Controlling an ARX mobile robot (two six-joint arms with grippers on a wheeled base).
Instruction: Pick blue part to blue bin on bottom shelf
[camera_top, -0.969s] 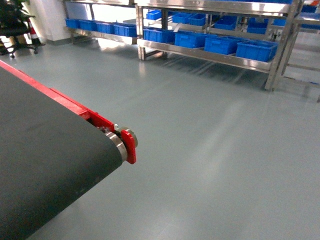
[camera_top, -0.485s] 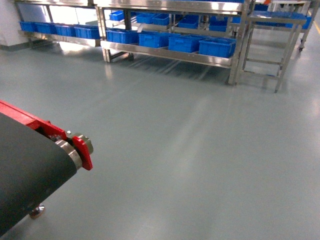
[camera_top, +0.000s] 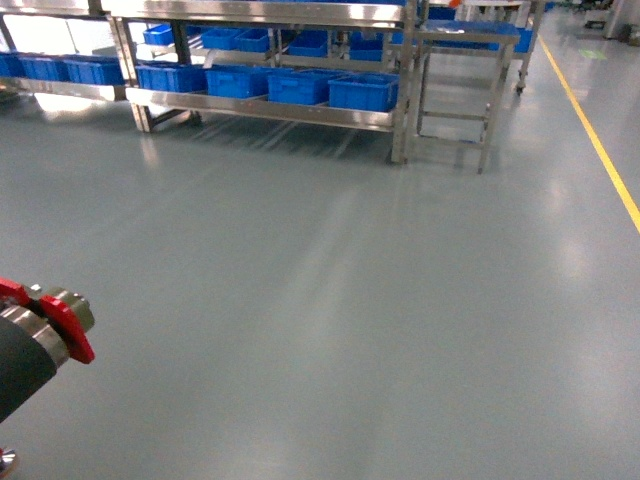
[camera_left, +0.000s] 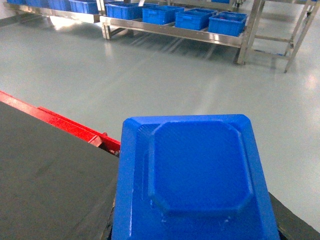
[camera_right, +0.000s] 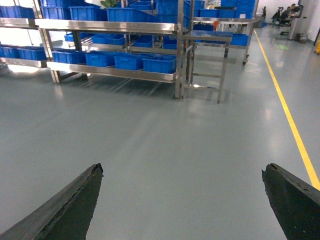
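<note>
Right under the left wrist camera, the blue part (camera_left: 195, 180) fills the view, seemingly carried by the left tool (its fingers are hidden, so I cannot tell its grip). The right tool (camera_right: 182, 200) gapes wide, holding nothing. Far across the bare floor (camera_top: 350, 300) waits the bottom shelf (camera_top: 265, 108) with its blue bins (camera_top: 362, 92); an unseen, loose grip could drop the part during the drive.

Warehouse floor, pretty bare and shiny

Smooth grey-green floor (camera_top: 350, 300) with soft glare streaks, a yellow line (camera_top: 600, 150) painted along the right side. Stainless-steel racks (camera_top: 260, 12) run across the back, a small steel table (camera_top: 460, 40) just beside their right end. Brighter light spills in behind the racks at far left.
</note>
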